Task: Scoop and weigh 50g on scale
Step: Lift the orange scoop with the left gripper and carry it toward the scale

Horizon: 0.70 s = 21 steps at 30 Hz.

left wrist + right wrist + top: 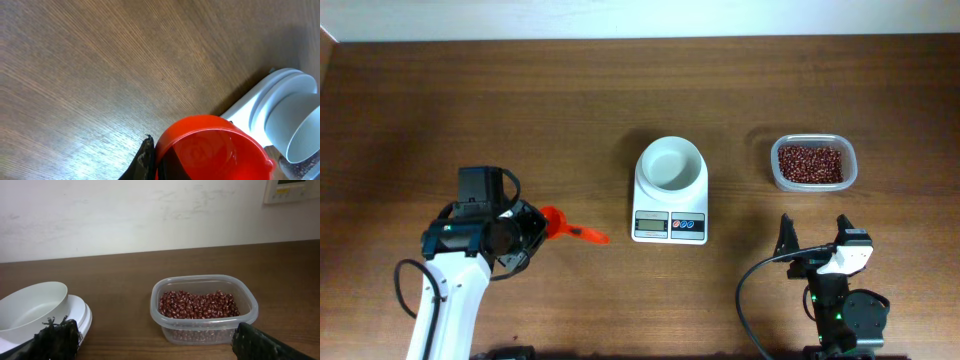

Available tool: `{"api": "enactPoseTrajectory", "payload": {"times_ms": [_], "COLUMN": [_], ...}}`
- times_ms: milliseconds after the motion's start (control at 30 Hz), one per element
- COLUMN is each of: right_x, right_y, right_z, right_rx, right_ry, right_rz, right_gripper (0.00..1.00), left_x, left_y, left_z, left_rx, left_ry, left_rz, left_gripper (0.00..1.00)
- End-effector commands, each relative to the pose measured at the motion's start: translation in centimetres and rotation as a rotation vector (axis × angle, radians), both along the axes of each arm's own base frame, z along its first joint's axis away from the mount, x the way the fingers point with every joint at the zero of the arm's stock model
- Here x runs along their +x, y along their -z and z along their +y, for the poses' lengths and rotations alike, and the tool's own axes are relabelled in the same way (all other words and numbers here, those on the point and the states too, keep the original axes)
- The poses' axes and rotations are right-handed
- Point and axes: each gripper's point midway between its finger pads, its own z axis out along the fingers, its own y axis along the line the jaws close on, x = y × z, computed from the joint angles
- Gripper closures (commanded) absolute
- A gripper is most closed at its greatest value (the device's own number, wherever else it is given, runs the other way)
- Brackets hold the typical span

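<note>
One scale [669, 204], one scoop [560, 225], one tub [850, 166] of beans [810, 164], perhaps half-full.

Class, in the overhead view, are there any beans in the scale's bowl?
No, the bowl shows only bare white inside; the beans lie in the tub.

We are finding wide bare desk [470, 90] along the far edge and by the far left corner, where a tool could be passing freely. At mid-desk the scale [670, 225] with its bowl [670, 165] is standing in the way, and the tub [851, 170] of beans [810, 163] is sitting well to its right, an open lane running between them. The scoop [582, 234] in the left tool [538, 230] is narrowing the gap left of the scale, not touching it.
</note>
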Motion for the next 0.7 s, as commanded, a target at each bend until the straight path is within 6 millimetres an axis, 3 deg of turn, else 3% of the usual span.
{"api": "enactPoseTrajectory", "payload": {"times_ms": [0,200,367,667], "right_x": [0.0,0.0,0.0,0.0], "right_y": [0.2,0.2,0.2,0.2], "right_z": [-0.2,-0.2,-0.2,-0.2], "right_rx": [0.0,0.0,0.0,0.0], "right_ry": [0.01,0.01,0.01,0.01], "right_rz": [0.003,0.003,0.003,0.003], "right_gripper": [0.01,0.01,0.01,0.01], "left_x": [-0.8,-1.8,-2.3,-2.5], "left_y": [0.1,0.2,0.4,0.2], "left_z": [-0.2,-4.7,-6.3,-8.5], "left_rx": [0.011,0.026,0.137,0.152], "left_ry": [-0.002,0.092,0.138,0.147], "left_rz": [0.027,0.049,0.026,-0.01], "left_gripper": [1.0,1.0,1.0,1.0]}}
